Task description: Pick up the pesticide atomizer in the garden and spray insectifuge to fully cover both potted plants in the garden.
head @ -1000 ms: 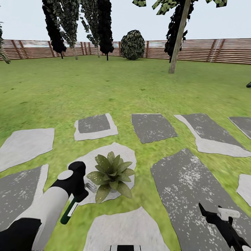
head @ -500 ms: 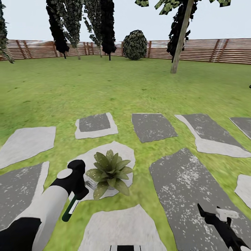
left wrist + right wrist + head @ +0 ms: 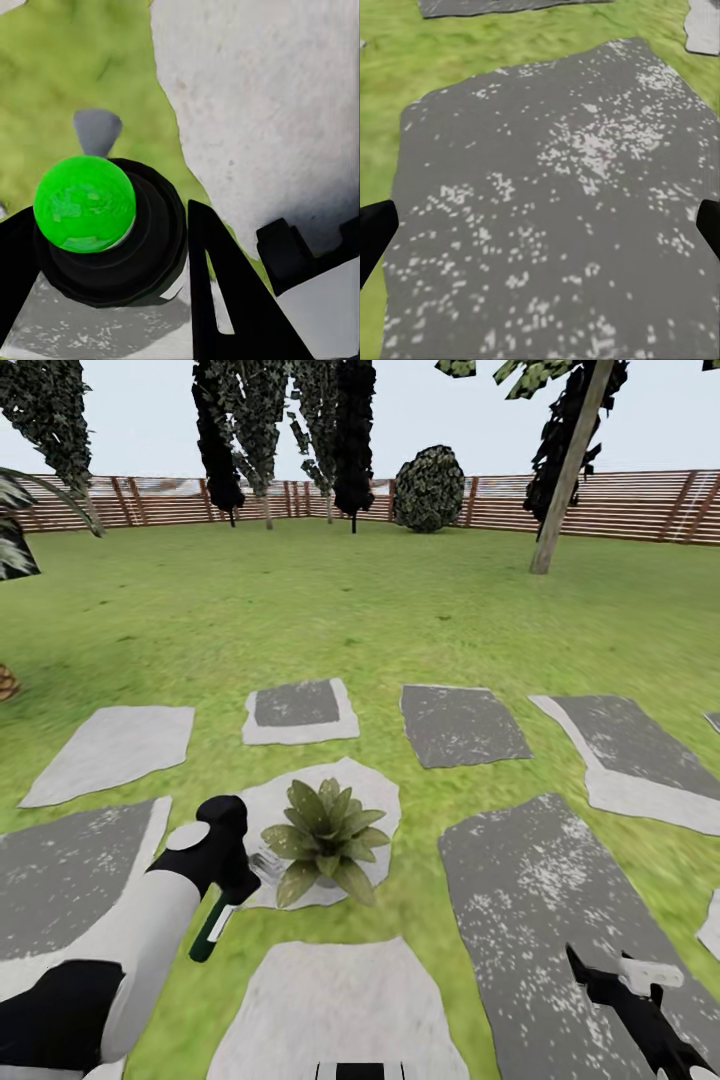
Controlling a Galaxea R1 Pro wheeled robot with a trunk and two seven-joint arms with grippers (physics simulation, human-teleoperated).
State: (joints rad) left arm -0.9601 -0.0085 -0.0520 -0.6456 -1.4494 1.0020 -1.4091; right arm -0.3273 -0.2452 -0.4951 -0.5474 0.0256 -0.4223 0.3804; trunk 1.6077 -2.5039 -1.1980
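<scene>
My left gripper is shut on the pesticide atomizer, whose white body and dark green end hang down and towards me below the hand. In the left wrist view the atomizer's bright green round end sits in a black ring between the black fingers. One potted plant, a low rosette of pointed green leaves, stands on a pale stepping stone just right of that gripper. The second potted plant is out of view. My right gripper hangs open low over a dark grey stone.
Grey and white stepping stones lie across the lawn. A brown slatted fence closes the far side, with trees and a round shrub before it. Palm fronds and a brown woven trunk base show at the left edge.
The whole picture has slid to the right, so the camera has turned left, bringing palm fronds into view. The left hand still holds the atomizer beside the plant.
</scene>
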